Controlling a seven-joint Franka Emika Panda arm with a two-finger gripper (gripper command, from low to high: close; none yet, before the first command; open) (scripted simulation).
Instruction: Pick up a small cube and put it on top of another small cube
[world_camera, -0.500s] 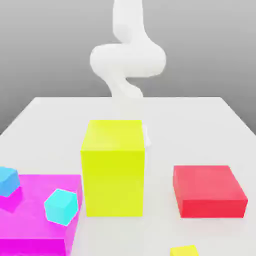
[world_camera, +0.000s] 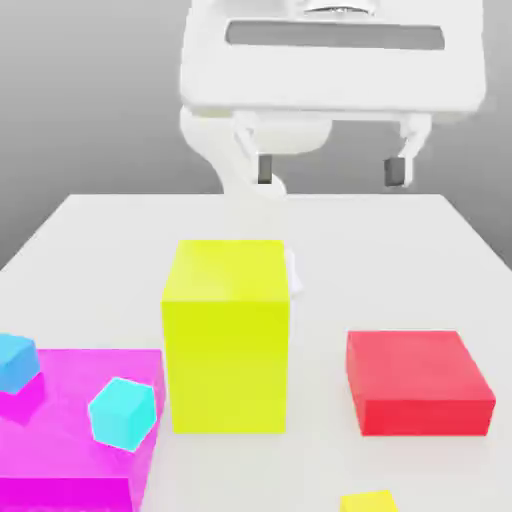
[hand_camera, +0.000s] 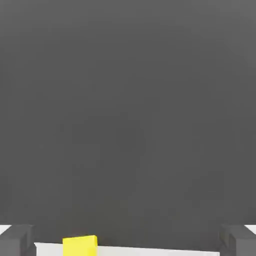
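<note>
1. The gripper (world_camera: 330, 171) is high over the table (world_camera: 320, 215), its fingers wide apart and nothing between them.
2. The small yellow cube (world_camera: 368, 502) is at the near edge of the exterior view, right of centre, nearer than the red block (world_camera: 424, 385); its lower part is cut off.
3. The step in hand looks like the approach. Carry the open hand over the cube, clear of the tall yellow block (world_camera: 228, 350), then descend straight.
4. Before closing, match the pads to two opposite side faces, centre them and grip low enough to hold firmly; an off-centre squeeze could twist it.
5. The cube looks slightly turned, its far top edge slanting a little away from the exterior view's horizontal. Being a cube, it has no long axis; either pair of opposite sides should serve.
</note>
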